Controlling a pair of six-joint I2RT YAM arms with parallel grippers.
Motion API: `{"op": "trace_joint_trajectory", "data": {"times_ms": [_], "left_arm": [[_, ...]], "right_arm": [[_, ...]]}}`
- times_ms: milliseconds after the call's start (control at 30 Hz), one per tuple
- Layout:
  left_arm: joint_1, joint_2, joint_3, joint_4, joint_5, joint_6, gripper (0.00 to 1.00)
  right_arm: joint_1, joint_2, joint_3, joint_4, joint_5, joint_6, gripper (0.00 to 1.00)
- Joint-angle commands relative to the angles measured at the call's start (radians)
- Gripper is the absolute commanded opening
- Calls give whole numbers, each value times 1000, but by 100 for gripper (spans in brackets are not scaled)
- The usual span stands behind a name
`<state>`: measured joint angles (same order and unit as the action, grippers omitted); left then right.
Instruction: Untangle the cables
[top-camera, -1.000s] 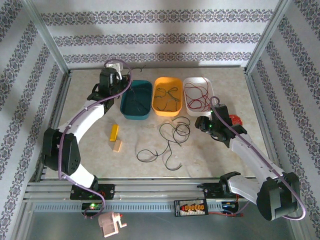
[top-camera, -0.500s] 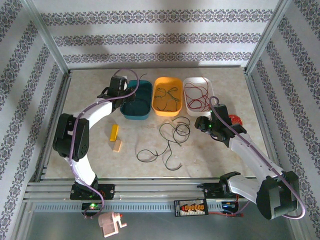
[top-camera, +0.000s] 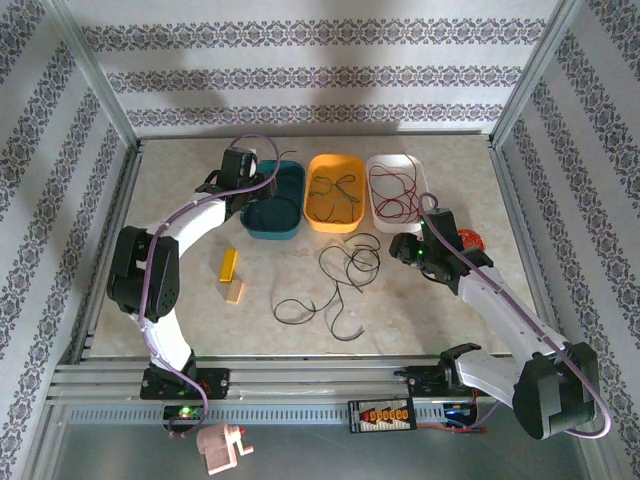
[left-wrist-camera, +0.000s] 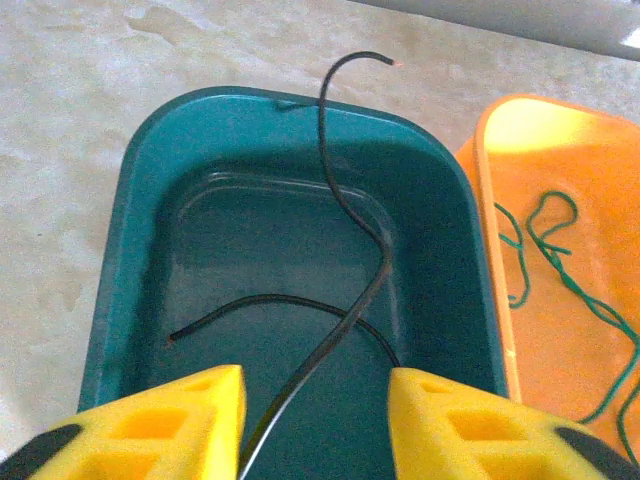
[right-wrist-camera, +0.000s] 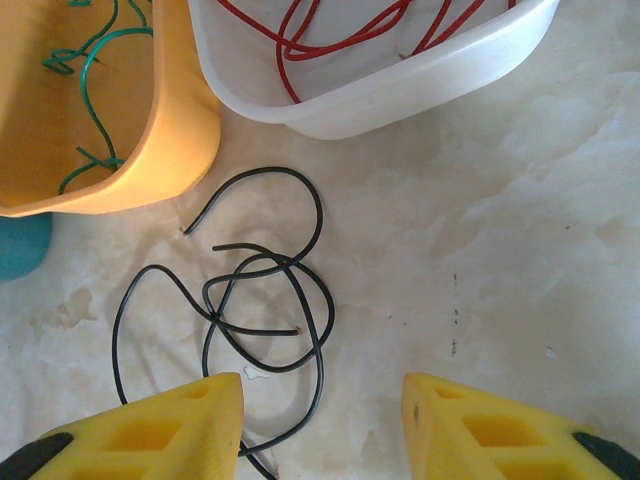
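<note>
On the marbled table (top-camera: 180, 200), the left gripper (left-wrist-camera: 315, 420) stands, jaws parted, over the teal bin (left-wrist-camera: 125, 200), a black cable (left-wrist-camera: 378, 285) running loose between them into it. The right gripper (right-wrist-camera: 320, 425), likewise parted and empty, is nearer the black tangle (right-wrist-camera: 268, 266), lying just ahead-left.

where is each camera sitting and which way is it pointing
Top external: above and behind the robot, looking down over the table; the left arm and right arm rise from the bottom edge.
Left wrist: on the left arm, aimed down into the teal bin holding a black cable; the open left claw sits at the bottom.
Right wrist: on the right arm, aimed down at loose black cables on the table; the open right claw sits at the bottom.
Shared: both wrist views catch the orange bin with its green cable.
</note>
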<state>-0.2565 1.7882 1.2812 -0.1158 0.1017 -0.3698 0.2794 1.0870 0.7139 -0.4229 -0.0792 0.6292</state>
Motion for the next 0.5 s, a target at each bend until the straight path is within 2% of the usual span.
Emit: {"op": "trace_joint_trajectory", "data": {"times_ms": [0, 67, 267, 467], "left_arm": [[-20, -53, -15, -52, 10, 30, 29], [-22, -65, -42, -49, 15, 26, 28], [-25, -87, -97, -32, -2, 30, 37], [-24, -90, -79, -11, -45, 50, 43]], "right_arm": [[12, -20, 9, -13, 13, 0, 46], [12, -23, 7, -13, 14, -2, 46], [12, -23, 7, -13, 11, -5, 46], [12, -27, 12, -13, 9, -5, 46]]}}
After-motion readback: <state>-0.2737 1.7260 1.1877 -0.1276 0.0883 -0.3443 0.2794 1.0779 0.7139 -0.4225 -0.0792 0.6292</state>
